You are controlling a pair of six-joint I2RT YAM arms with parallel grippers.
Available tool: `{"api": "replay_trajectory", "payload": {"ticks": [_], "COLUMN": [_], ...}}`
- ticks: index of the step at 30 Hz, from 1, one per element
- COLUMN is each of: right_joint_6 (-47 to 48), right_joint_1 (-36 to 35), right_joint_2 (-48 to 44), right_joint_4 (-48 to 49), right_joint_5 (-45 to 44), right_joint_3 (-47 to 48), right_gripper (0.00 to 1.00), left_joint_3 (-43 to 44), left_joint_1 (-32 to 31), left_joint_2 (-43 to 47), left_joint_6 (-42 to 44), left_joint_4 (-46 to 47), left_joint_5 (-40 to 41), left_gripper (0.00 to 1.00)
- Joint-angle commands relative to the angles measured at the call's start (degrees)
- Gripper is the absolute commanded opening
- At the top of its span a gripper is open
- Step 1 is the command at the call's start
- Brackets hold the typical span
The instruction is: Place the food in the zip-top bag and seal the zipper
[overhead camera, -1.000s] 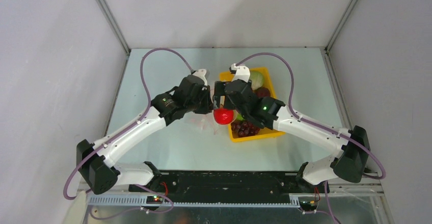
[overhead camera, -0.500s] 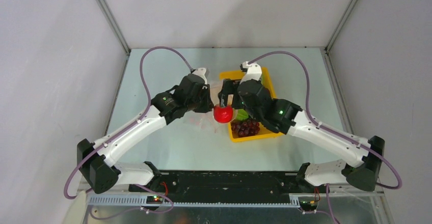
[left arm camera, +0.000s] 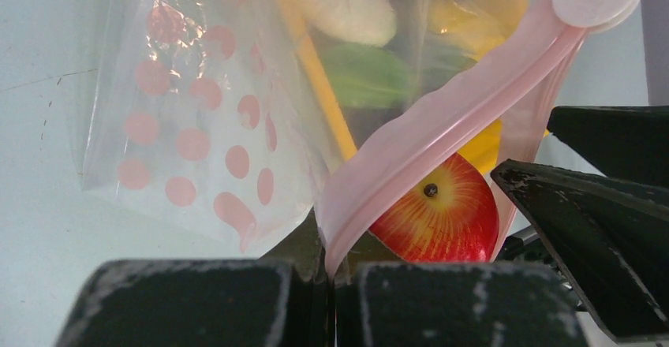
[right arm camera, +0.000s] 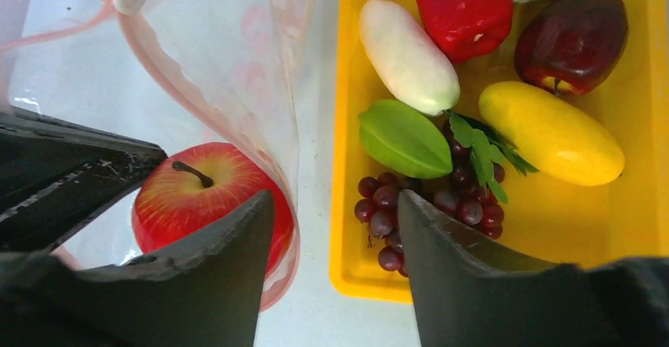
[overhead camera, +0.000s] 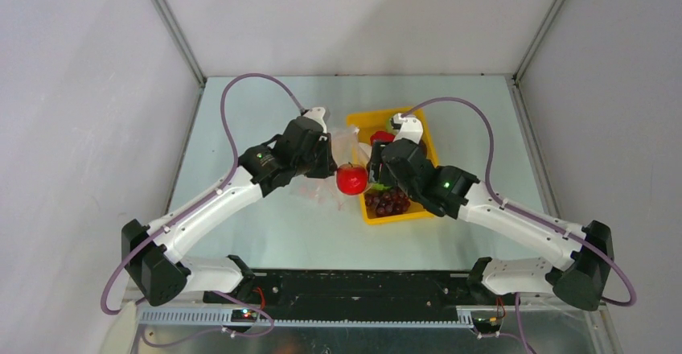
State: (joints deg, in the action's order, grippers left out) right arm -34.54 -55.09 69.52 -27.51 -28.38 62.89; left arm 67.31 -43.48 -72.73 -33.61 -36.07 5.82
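The left gripper (left arm camera: pixel 331 280) is clamping tight on the pink zipper (left arm camera: pixel 442 118) strip, holding up one lip of the zip-top bag (left arm camera: pixel 189 110) above the table (overhead camera: pixel 322 241). A red apple (right arm camera: pixel 197 197) is sitting just inside the bag's mouth, right beside the yellow tray (right arm camera: pixel 347 126). The right gripper (right arm camera: pixel 331 205) is hovering with jaws apart and empty, over the bag's edge and the tray wall. Lying in the tray are a white radish (right arm camera: pixel 408 55), red pepper (right arm camera: pixel 463 8), dark red apple (right arm camera: pixel 572 39), yellow piece (right arm camera: pixel 552 130), green piece (right arm camera: pixel 402 138) and purple grapes (right arm camera: pixel 426 205).
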Motion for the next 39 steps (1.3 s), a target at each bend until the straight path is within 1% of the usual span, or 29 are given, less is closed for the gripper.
{"api": "replay_trajectory", "payload": {"ticks": [1, 2, 3, 4, 5, 6, 8, 11, 13, 14, 15, 17, 19, 20, 21, 23, 25, 27, 33, 35, 36, 39], "right_joint_6": [-2.68, -3.02, -3.22, -3.53, -3.65, -3.63, -2.94, -2.19, -1.42, -1.24, -0.83, 0.21, 1.51, 1.90, 2.59, 3.38, 4.06, 4.55, 5.68, 5.35, 4.90, 3.59], "right_joint_1": [0.69, 0.71, 0.70, 0.71, 0.70, 0.76, 0.72, 0.64, 0.58, 0.55, 0.52, 0.47, 0.34, 0.29, 0.24, 0.32, 0.29, 0.31, 0.26, 0.62, 1.00, 1.99], "right_joint_2": [0.81, 1.15, 1.39, 1.49, 1.61, 1.60, 1.61, 1.31, 1.22, 1.14, 0.97, 0.23, -1.42, -2.02, -3.49, -5.84, -8.00, -9.50, -8.91, -8.04, -7.54, -5.98], "right_joint_4": [1.01, 1.16, 1.36, 1.47, 1.66, 1.88, 2.45, 3.51, 3.93, 4.03, 4.17, 4.69, 5.45, 5.95, 6.10, 6.11, 5.80, 5.55, 6.69, 7.18, 7.24, 7.55], "right_joint_5": [0.73, 0.71, 0.70, 0.70, 0.85, 0.95, 1.98, 3.92, 4.76, 5.01, 5.44, 6.31, 7.11, 7.53, 7.80, 8.76, 9.40, 10.03, 12.65, 12.91, 13.00, 13.82], "right_joint_3": [-0.61, -0.96, -1.08, -1.30, -1.33, -1.45, -1.46, -1.46, -1.46, -1.46, -1.46, -1.50, -1.47, -1.47, -1.48, -1.46, -1.52, -1.48, -1.51, -1.53, -1.48, -1.46], "right_gripper": [0.57, 0.51, 0.48, 0.43, 0.40, 0.33, 0.22, 0.16, 0.10, 0.03, 0.00, 0.00, 0.00, 0.00, 0.00, 0.00, 0.00, 0.00, 0.00, 0.00, 0.00, 0.00], "left_joint_3": [2.24, 2.15, 2.07, 2.01, 1.81, 1.70, 1.35, 1.05, 0.80, 0.76, 0.77, 1.33, 2.45, 2.99, 3.95, 5.32, 6.86, 8.72, 12.68, 13.52, 13.94, 14.05], "left_joint_1": [0.28, 0.30, 0.32, 0.33, 0.29, 0.26, 0.32, 0.33, 0.32, 0.28, 0.31, 0.40, 0.42, 0.40, 0.45, 0.46, 0.43, 0.43, 0.45, 0.43, 0.38, 0.37], "left_joint_2": [1.05, 1.24, 1.39, 1.72, 1.89, 2.26, 2.77, 3.30, 3.52, 3.62, 3.71, 3.95, 3.99, 4.00, 3.91, 3.91, 3.92, 3.67, 4.43, 4.98, 5.17, 4.97], "left_joint_6": [-0.67, -0.72, -0.73, -0.74, -0.68, -0.72, -0.70, -0.67, -0.69, -0.64, -0.42, 0.16, 1.12, 1.69, 1.91, 2.11, 1.98, 1.93, 3.57, 4.34, 5.09, 7.15], "left_joint_4": [0.93, 0.92, 0.96, 0.99, 1.16, 1.26, 1.51, 1.55, 1.66, 1.59, 1.43, 0.04, -2.34, -4.47, -5.47, -8.66, -11.54, -14.18, -18.68, -19.93, -20.36, -20.46], "left_joint_5": [0.37, 0.26, 0.07, -0.02, -0.20, -0.20, -0.07, -0.15, -0.22, -0.05, 0.27, 2.56, 6.75, 10.33, 12.14, 19.95, 24.66, 27.35, 27.53, 27.89, 27.82, 24.14], "left_gripper": [0.00, 0.00, 0.00, 0.00, 0.00, 0.00, 0.00, 0.00, 0.00, 0.00, 0.00, 0.00, 0.00, 0.00, 0.00, 0.00, 0.00, 0.00, 0.00, 0.02, 0.06, 0.08]}}
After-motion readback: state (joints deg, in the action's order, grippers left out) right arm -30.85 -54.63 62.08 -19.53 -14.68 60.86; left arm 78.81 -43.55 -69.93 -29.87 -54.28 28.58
